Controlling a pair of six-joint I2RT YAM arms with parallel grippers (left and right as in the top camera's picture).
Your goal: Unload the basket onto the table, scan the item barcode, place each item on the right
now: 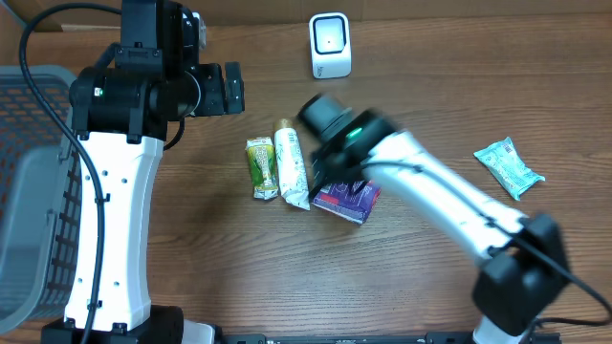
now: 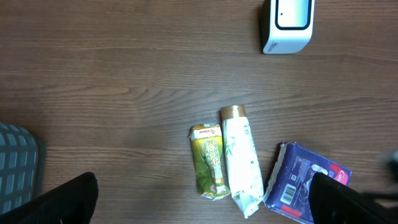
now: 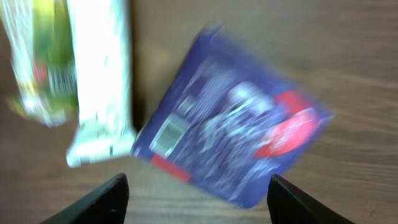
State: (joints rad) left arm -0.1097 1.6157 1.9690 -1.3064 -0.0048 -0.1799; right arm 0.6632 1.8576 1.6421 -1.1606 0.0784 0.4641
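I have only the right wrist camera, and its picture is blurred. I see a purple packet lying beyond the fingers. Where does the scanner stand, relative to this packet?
Observer: The white scanner stands at the far edge of the table, beyond the purple packet and apart from it.
Operator: Is there any other item on the right side?
Observer: Yes, a teal packet lies alone, well to the right of the purple one.
Operator: And what does the left arm do?
Observer: The left gripper hangs open above the table and holds nothing.
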